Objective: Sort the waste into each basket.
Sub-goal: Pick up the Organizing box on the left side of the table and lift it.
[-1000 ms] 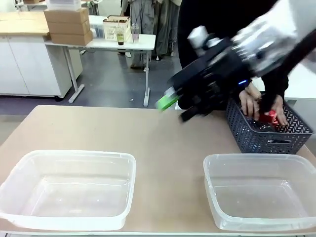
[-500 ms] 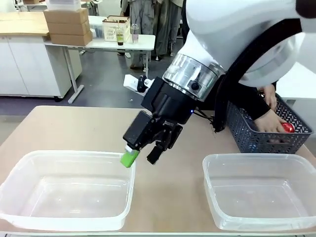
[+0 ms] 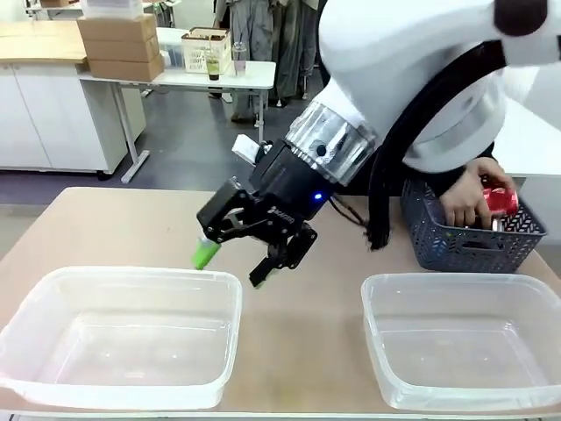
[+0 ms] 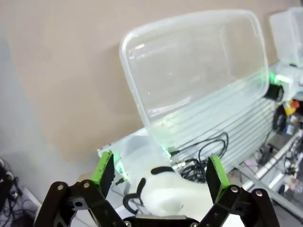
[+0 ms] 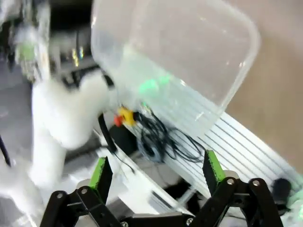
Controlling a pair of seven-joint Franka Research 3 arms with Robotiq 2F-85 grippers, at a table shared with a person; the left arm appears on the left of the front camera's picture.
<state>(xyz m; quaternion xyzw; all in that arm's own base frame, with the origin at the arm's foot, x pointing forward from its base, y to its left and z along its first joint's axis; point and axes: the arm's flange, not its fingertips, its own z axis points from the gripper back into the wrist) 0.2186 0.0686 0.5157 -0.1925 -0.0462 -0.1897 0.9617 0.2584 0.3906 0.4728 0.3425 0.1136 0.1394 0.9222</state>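
Red can (image 3: 501, 200), in the person's hand (image 3: 460, 206) above the grey basket (image 3: 465, 250), is well apart from your right pincer (image 3: 235, 266), released and empty. Likely light, slick, dentable: clasp its mid-body gently.

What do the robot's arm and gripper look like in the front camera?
The right arm is glossy white, with a silver ring at the wrist and a thick black cable alongside. The right gripper is black with bright green finger pads, a small blue light and white lettering.
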